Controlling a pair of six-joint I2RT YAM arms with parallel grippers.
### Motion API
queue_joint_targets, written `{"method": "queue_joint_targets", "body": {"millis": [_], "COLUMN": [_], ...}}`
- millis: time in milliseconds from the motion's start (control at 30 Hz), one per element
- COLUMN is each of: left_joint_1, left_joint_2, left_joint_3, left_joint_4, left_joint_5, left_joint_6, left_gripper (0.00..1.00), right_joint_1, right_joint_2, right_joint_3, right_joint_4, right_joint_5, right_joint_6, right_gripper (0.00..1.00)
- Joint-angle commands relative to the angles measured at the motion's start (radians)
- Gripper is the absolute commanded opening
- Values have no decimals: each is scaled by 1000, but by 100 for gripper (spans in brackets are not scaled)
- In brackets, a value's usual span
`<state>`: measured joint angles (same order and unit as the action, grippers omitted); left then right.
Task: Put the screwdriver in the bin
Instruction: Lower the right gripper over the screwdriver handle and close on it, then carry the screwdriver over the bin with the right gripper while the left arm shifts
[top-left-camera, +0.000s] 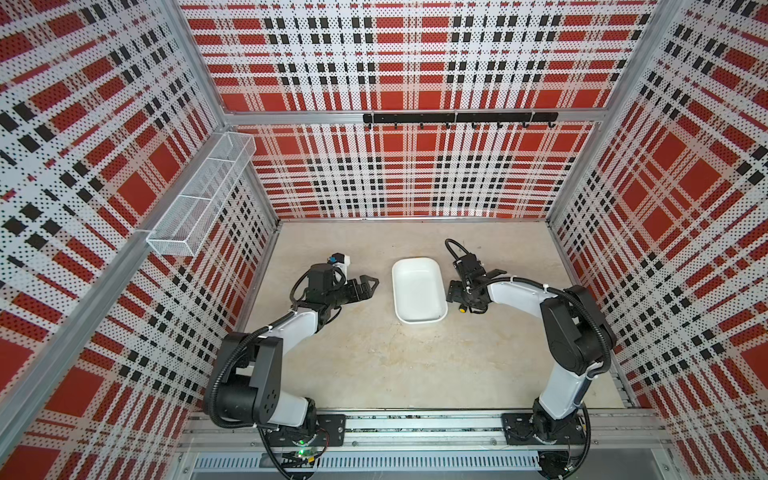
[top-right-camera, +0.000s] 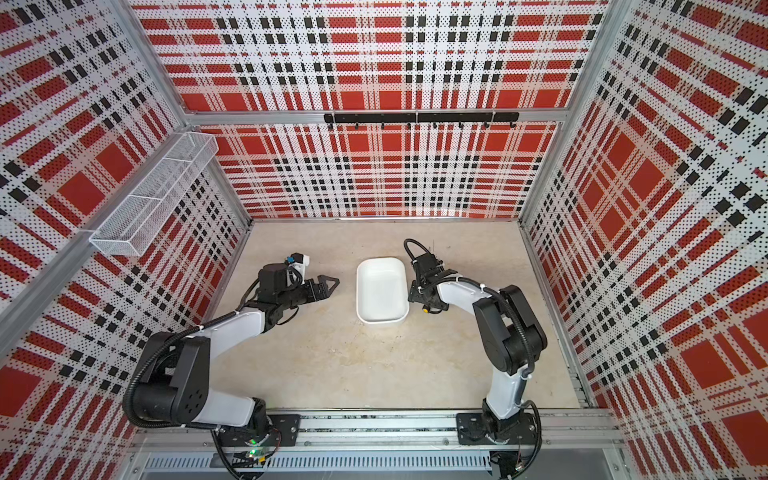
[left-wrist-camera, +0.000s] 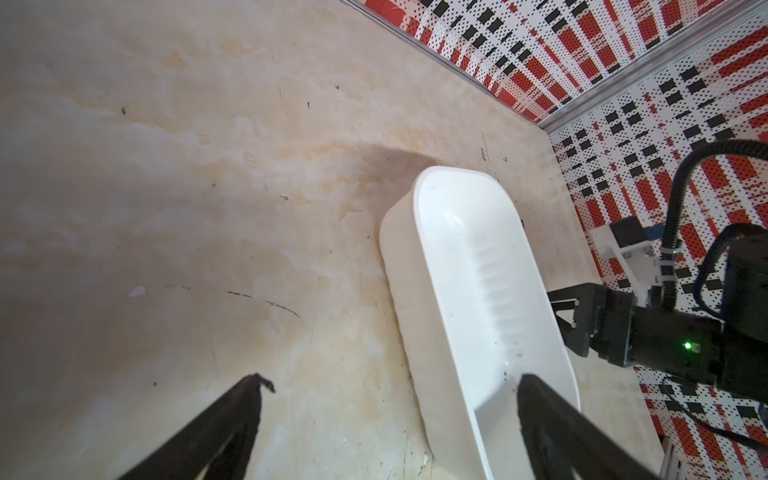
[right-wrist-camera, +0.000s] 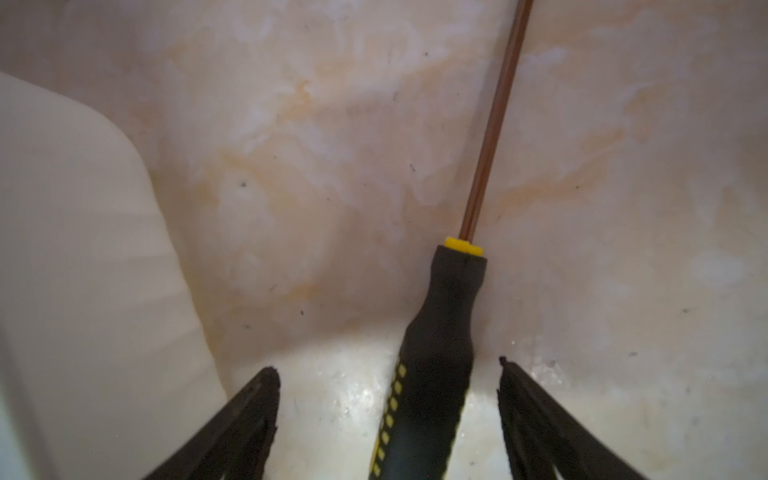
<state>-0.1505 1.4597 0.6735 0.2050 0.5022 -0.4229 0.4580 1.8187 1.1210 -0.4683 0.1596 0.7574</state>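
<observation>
The screwdriver (right-wrist-camera: 436, 353) lies flat on the beige table just right of the bin; it has a black handle with yellow dots and a thin brown shaft (right-wrist-camera: 494, 116). In both top views only its yellow end cap (top-left-camera: 460, 308) (top-right-camera: 424, 308) shows below my right gripper. My right gripper (right-wrist-camera: 388, 370) (top-left-camera: 467, 297) is low over the handle and open. One finger stands on each side with a gap to the handle. The bin (top-left-camera: 417, 291) (top-right-camera: 381, 291) (left-wrist-camera: 478, 291) (right-wrist-camera: 83, 249) is a shallow white tub with nothing in it. My left gripper (left-wrist-camera: 395, 380) (top-left-camera: 370, 286) is open and holds nothing, left of the bin.
A white wire-mesh basket (top-left-camera: 199, 199) hangs on the left wall. A black hook rail (top-left-camera: 459, 118) runs along the back wall. Plaid perforated walls close in three sides of the table. The arms' metal base rail (top-left-camera: 415, 428) runs along the front edge.
</observation>
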Motion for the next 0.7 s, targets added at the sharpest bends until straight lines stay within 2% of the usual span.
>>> {"method": "queue_joint_targets", "body": {"millis": [0,233,667], "left_joint_1": [-6,-12,-29], "left_joint_2": [17,38,76], "left_joint_3": [31,41,52], "left_joint_4": [-3,-2,13], "left_joint_5": [33,35,75], "left_joint_6": [-3,-4,-10], "left_gripper": [98,98,98], "right_joint_1": [2,1,2], "right_joint_2": [20,41,35], "right_joint_3": [14,15,26], "right_joint_4": [-24,-21,-65], "right_joint_5": [36,20,41], "right_joint_6": [24,16,-57], "right_gripper": [83,66,17]}}
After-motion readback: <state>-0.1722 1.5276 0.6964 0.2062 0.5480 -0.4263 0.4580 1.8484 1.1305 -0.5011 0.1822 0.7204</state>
